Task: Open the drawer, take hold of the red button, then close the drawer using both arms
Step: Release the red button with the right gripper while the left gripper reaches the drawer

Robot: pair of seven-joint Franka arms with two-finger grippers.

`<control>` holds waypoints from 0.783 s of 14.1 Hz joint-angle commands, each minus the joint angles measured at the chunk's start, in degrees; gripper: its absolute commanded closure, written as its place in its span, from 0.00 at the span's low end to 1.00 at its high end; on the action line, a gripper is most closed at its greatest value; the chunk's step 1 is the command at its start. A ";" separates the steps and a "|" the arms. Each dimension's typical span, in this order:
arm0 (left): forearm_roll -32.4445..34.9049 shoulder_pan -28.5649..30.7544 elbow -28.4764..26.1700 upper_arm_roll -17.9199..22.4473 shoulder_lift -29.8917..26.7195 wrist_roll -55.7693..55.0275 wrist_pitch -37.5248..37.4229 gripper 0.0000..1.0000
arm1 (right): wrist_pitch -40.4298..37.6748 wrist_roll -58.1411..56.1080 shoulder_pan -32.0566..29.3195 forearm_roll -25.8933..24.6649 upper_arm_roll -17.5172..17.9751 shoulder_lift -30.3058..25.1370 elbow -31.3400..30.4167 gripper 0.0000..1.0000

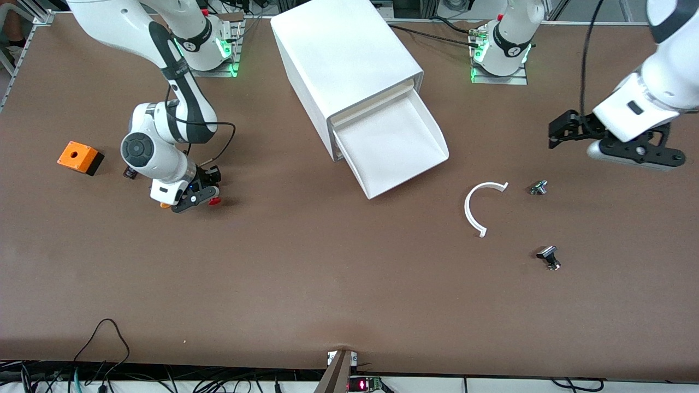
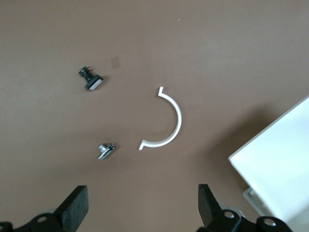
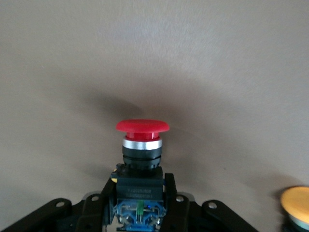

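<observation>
Right wrist view: right end effector (image 3: 140,193) clamped on the black-blue body of the button (image 3: 142,140), red cap clear of the fingers, pointing away from the wrist.
Front view: same end effector (image 1: 197,195) low at the desk (image 1: 306,284) toward the right arm's end, red cap (image 1: 214,201) showing beside it; contact with the desk not discernible.
Orange-capped button: (image 3: 297,200) just beside the held one; avoid knocking it on the lift.
Drawer: (image 1: 390,147) pulled well out of the cabinet (image 1: 341,60), tray bare, open toward the front camera.
Left end effector: (image 2: 140,205) spread wide, holding nothing, hanging over the left arm's end of the desk; arm moving.
Loose parts: white curved strip (image 1: 479,207) and two small fittings (image 1: 538,188) (image 1: 549,257) under the left arm; not part of this step.
Step in hand, judged: grab of the button, drawer already open.
Advice: lift straight up before travelling; keep grip low on the body, not the cap.
Risk: orange box (image 1: 80,157) near the right arm's elbow sweep.
</observation>
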 commanded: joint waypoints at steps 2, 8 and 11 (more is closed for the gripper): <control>-0.71 -4.36 -3.29 -1.11 2.44 -10.43 6.63 0.00 | 4.22 -0.40 -0.52 -0.73 0.99 1.25 -0.02 0.52; 0.08 -6.91 -9.26 -4.54 9.12 -23.45 22.53 0.00 | -11.01 0.21 -0.70 -0.21 0.81 -0.34 12.85 0.00; 0.08 -9.37 -10.24 -4.54 12.37 -32.06 27.29 0.00 | -21.15 0.13 -0.87 -0.03 0.64 -0.60 21.41 0.00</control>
